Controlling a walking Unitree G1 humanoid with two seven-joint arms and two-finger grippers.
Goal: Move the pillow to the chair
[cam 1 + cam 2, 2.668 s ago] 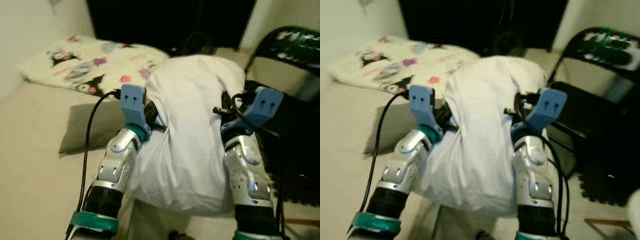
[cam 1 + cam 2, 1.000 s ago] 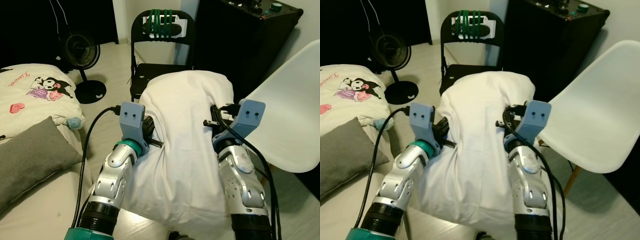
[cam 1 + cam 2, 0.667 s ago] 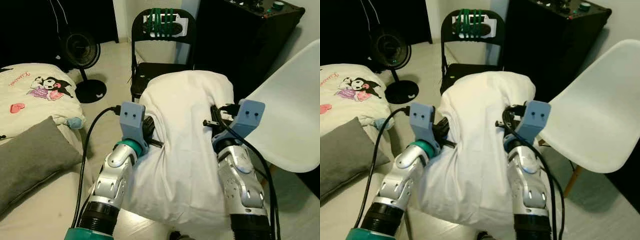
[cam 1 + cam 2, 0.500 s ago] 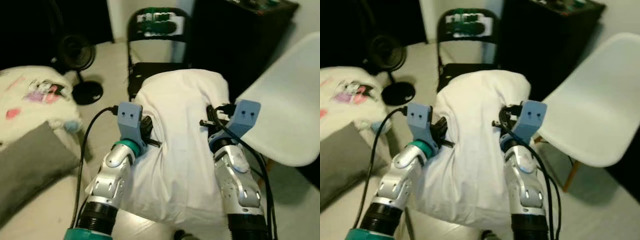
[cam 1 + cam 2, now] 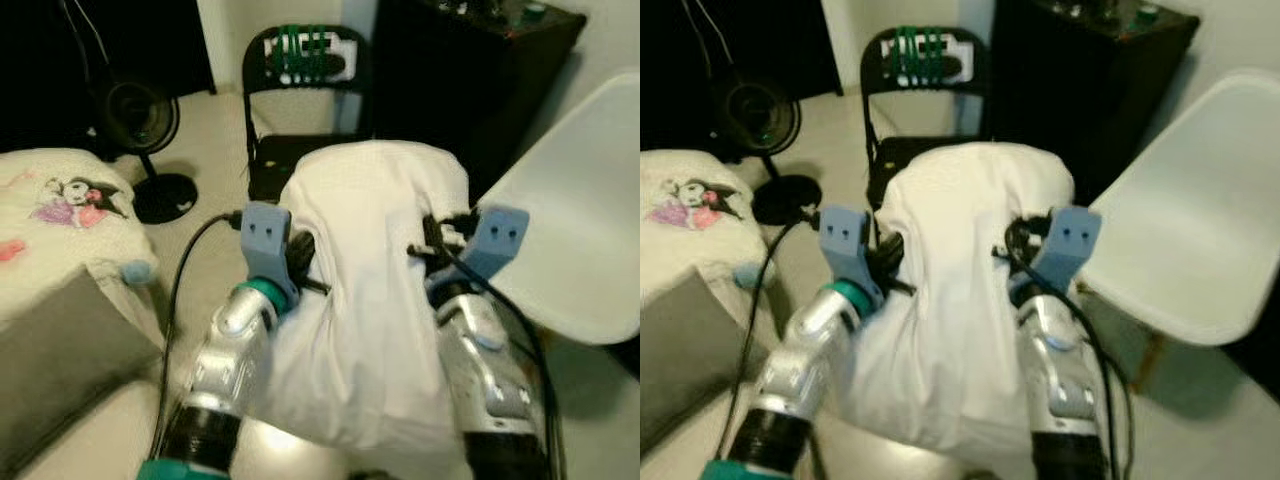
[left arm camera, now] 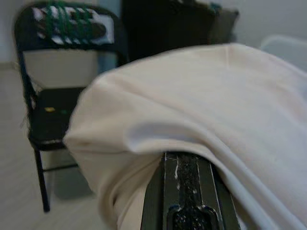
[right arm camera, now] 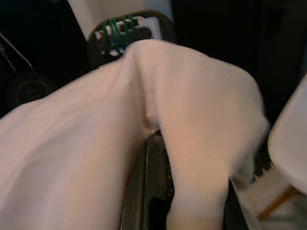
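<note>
Pillow (image 5: 370, 300), big, soft, creased white cloth, squeezed mid-air between both arms, white moulded plastic chair (image 5: 585, 250) just to its right, black metal folding chair (image 5: 300, 110) beyond, left gripper (image 6: 184, 184) and right gripper (image 7: 156, 191) buried in fabric, finger spread impossible to tell.

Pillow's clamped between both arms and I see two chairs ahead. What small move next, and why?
Probably step forward toward the black folding chair: its seat lies straight ahead, just beyond the white pillow pressed between the left gripper and right gripper, while the white chair sits off right.
</note>
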